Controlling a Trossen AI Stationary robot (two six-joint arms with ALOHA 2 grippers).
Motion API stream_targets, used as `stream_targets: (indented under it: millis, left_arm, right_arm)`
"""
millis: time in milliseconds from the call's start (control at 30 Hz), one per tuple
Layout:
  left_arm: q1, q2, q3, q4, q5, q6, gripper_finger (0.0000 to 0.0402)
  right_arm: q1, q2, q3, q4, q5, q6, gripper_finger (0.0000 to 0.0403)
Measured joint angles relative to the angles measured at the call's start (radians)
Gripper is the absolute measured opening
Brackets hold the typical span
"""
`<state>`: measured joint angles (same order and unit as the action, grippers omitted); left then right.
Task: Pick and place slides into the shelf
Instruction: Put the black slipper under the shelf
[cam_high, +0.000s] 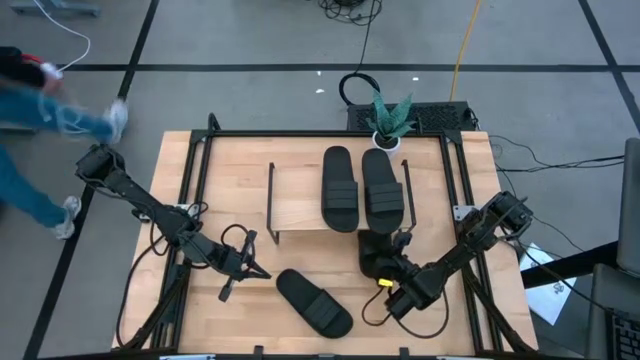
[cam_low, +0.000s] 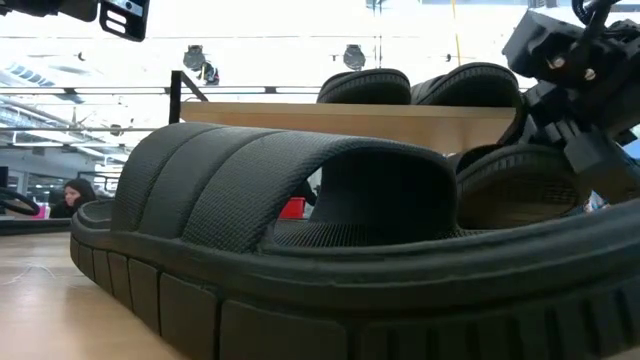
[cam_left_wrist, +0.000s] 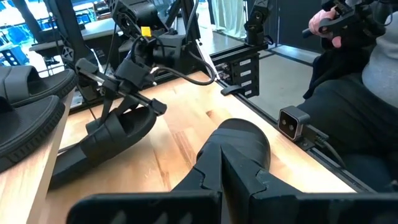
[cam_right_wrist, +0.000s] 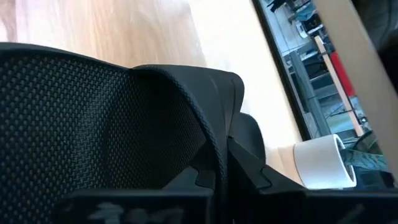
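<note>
The shelf (cam_high: 300, 200) stands mid-table with two black slides (cam_high: 338, 187) (cam_high: 383, 190) on its wooden top board. A third slide (cam_high: 374, 250) is at the shelf's near right corner, with my right gripper (cam_high: 386, 266) shut on it. In the left wrist view this slide (cam_left_wrist: 115, 134) is tilted. A fourth slide (cam_high: 313, 300) lies sole down on the table near the front edge and fills the low view (cam_low: 300, 230). My left gripper (cam_high: 250, 263) hovers shut and empty to the left of it. My right gripper pinches the third slide between its two fingers at the strap's edge (cam_right_wrist: 208, 134), with the mesh lining on one side of the fingers. The fingers (cam_left_wrist: 140, 99) slant down onto it from the table's right near side. The slide tilts, its lower end (cam_left_wrist: 65, 168) down by the table beside the shelf.
A potted plant in a white pot (cam_high: 388, 122) stands at the far edge behind the shelf. Black rails (cam_high: 300, 133) frame the tabletop. A person walks past at the left (cam_high: 40, 110), and another sits beyond the near edge.
</note>
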<state>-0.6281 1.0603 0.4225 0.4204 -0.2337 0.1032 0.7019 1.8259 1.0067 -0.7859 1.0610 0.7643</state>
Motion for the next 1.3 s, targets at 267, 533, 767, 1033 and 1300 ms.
stream_targets:
  millis: [267, 533, 767, 1033, 1300]
  left_arm:
    - [0.0, 0.0, 0.0, -0.001, 0.0, 0.0, 0.0005]
    - [0.0, 0.0, 0.0, -0.001, 0.0, -0.005, 0.0005]
    - [0.0, 0.0, 0.0, -0.001, 0.0, -0.01, 0.0005]
    - [-0.001, 0.0, 0.0, -0.004, 0.0, -0.008, 0.0005]
    - [-0.001, 0.0, 0.0, -0.009, 0.0, -0.004, 0.0005]
  right_arm:
    - [-0.022, 0.0, 0.0, 0.052, -0.166, -0.053, 0.003]
    - [-0.042, -0.002, 0.0, 0.131, -0.246, -0.069, 0.0103]
    - [-0.036, -0.002, 0.0, 0.132, -0.217, -0.07, 0.0197]
    - [0.022, -0.099, -0.002, 0.132, -0.112, -0.095, 0.0239]
    - [0.123, -0.214, -0.001, 0.236, -0.183, -0.126, 0.0162]
